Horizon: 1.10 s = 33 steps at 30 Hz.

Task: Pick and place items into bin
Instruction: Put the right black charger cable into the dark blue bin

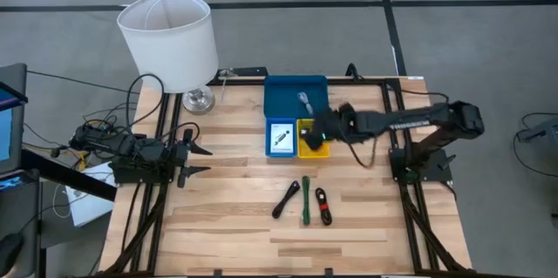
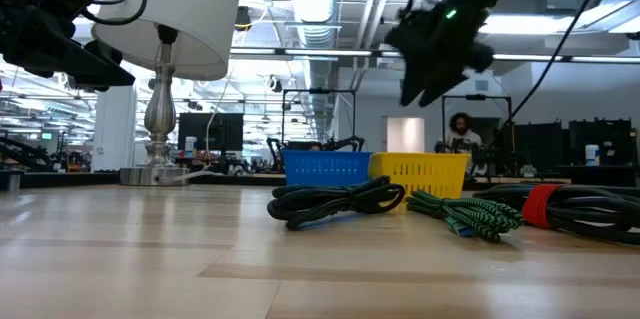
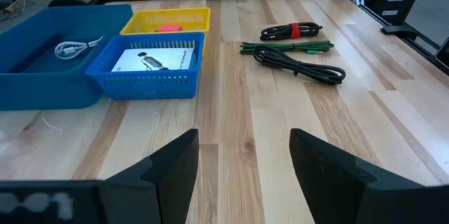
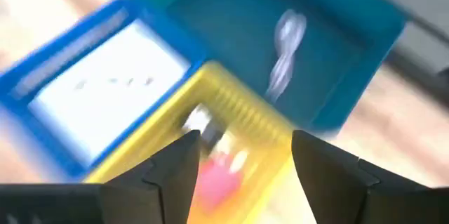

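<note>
right wrist view: my feed here is smeared; the yellow tray (image 4: 238, 122), the small blue tray (image 4: 84, 112) and the wide blue tray (image 4: 337, 48) are only soft shapes.
pink piece (image 4: 214, 178): a blur in the yellow tray at lower centre; I cannot tell what it is.
white card (image 4: 116, 76): its print is unreadable.
yellow tray, high view: the right gripper (image 1: 321, 130) covers much of it.
trays, low view: I see only outer walls at centre; contents hidden.
red-banded cable (image 2: 570, 207): cut off at the right edge.
left gripper (image 3: 242, 161): fingers cut by the bottom edge.
</note>
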Each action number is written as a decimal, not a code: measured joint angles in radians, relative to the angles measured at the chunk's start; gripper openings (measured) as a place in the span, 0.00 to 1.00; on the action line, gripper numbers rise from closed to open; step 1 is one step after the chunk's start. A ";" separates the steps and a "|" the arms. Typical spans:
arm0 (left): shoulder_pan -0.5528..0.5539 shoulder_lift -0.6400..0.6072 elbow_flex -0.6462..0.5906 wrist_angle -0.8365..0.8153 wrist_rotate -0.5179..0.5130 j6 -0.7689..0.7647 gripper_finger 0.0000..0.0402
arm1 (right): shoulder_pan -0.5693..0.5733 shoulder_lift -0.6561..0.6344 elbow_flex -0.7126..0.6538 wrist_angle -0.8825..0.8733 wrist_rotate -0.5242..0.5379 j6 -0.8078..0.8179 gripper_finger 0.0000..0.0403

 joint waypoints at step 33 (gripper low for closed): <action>0.000 0.000 0.000 0.000 0.000 0.000 0.53 | 0.696 0.536 0.012 0.172 0.091 0.892 0.54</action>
